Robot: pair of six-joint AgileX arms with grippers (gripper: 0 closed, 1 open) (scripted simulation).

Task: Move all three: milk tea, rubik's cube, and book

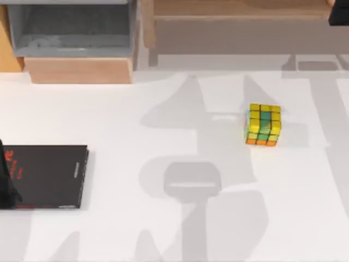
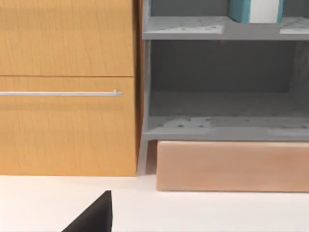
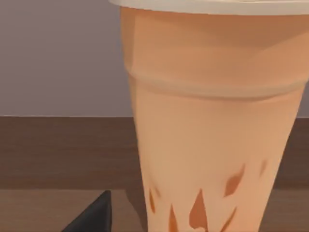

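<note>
Reaching to the far right corner, the right gripper [image 1: 339, 12] faces the milk tea [image 3: 212, 121] close up, cropped at both ends; its grip is unreadable. The rubik's cube [image 1: 263, 125] sits right of centre on the table [image 1: 163, 229].

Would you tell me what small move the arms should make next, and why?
Probably send an arm to the rubik's cube: it sits on the white table, while the milk tea stands upright on a brown wooden surface and the black book lies flat at the table's left.

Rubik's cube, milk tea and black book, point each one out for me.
rubik's cube [image 1: 263, 124], top view, its yellow top face.
milk tea [image 3: 212, 145], right wrist view, the cup's side wall.
book [image 2: 239, 10], top view, its black cover.
</note>
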